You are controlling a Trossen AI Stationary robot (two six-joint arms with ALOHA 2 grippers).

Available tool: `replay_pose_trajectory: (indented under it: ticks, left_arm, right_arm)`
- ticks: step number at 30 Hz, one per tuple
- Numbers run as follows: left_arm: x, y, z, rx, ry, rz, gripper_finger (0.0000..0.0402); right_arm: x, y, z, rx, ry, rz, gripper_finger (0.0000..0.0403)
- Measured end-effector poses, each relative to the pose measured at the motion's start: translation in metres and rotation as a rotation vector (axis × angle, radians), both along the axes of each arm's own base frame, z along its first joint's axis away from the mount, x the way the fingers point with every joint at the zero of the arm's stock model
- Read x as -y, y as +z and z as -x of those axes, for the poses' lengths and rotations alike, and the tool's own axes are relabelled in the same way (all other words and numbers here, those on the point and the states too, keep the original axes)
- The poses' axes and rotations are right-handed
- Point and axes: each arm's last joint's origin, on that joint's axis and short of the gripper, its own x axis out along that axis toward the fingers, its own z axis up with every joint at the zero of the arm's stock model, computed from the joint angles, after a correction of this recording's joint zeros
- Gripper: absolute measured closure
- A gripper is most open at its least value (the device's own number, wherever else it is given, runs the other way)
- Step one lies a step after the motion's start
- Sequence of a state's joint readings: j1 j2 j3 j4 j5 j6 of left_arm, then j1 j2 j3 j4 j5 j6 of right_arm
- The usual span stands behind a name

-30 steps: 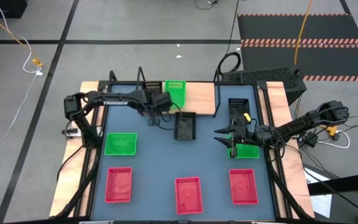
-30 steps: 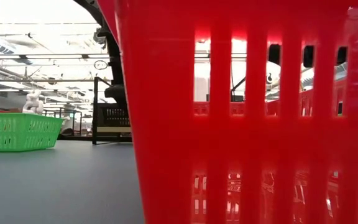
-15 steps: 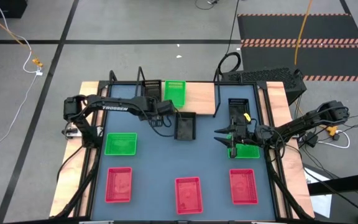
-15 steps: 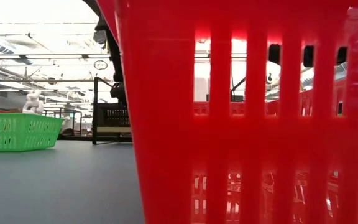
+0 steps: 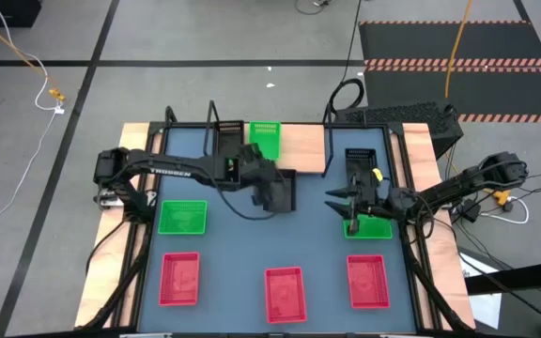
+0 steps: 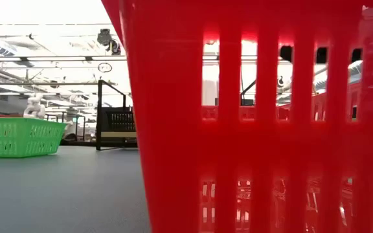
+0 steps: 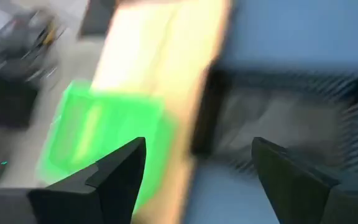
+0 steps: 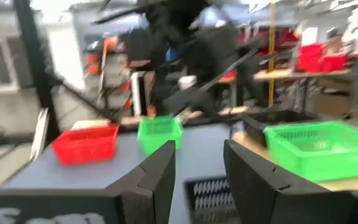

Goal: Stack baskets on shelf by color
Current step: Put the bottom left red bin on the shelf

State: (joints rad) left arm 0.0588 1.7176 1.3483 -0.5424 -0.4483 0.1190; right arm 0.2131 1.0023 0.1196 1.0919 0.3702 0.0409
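Nine baskets in count: eight show clearly in the high view, and a darker shape at the shelf's left end may be the ninth, though that cannot be told for certain.
Shelf [image 5: 301, 147]: a light wooden board with black wire ends, standing at the far edge of the blue-grey table [image 5: 233, 244].
On the shelf: one green basket [image 5: 265, 139] sits left of the middle; the board to its right is bare wood.
Black basket at centre [image 5: 280, 191]: rests on the table just in front of the shelf, under the left gripper.
Left gripper [image 5: 263, 180]: reaches from the left side across to this black basket; in the left wrist view its two fingers [image 7: 114, 171] stand wide apart with the basket's rim showing between them, grasping nothing. Whether a finger touches the basket cannot be told.
Second black basket [image 5: 360, 161]: on the table near the shelf's right end.
Right gripper [image 5: 350, 203]: hangs over the right green basket [image 5: 372, 226], just in front of that second black basket; its fingers are spread, holding nothing.
Left green basket [image 5: 182, 217]: alone on the table's left side.
Red baskets: three in a row along the near edge, left [image 5: 179, 279], middle [image 5: 285, 293] and right [image 5: 368, 281]; the middle one fills most of the low view.
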Motion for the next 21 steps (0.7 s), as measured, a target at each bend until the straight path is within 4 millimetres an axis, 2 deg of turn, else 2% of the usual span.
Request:
replay_pose_trajectory:
  ticks: [6,10,13,17,21]
  left_arm:
    - [0.027,0.008,-0.022,0.268,-0.191,0.118,0.0125]
    - [0.050,-0.009,-0.035,0.386,-0.319,0.153,0.0122]
    - [0.061,-0.026,-0.045,0.423,-0.370,0.139,0.0122]
    - [0.071,-0.048,-0.050,0.344,-0.407,0.124,0.0121]
    - [0.087,-0.055,-0.038,0.203,-0.381,0.099,0.0121]
  right_arm:
    - [0.001,0.016,0.003,0.153,-0.011,0.022,0.0273]
    - [0.001,0.020,0.002,0.146,-0.009,0.027,0.0273]
    - [-0.001,0.028,-0.007,0.106,-0.013,0.057,0.0273]
    - [-0.004,0.051,-0.021,0.021,-0.033,0.181,0.0273]
    - [-0.003,0.078,-0.032,-0.086,-0.101,0.316,0.0273]
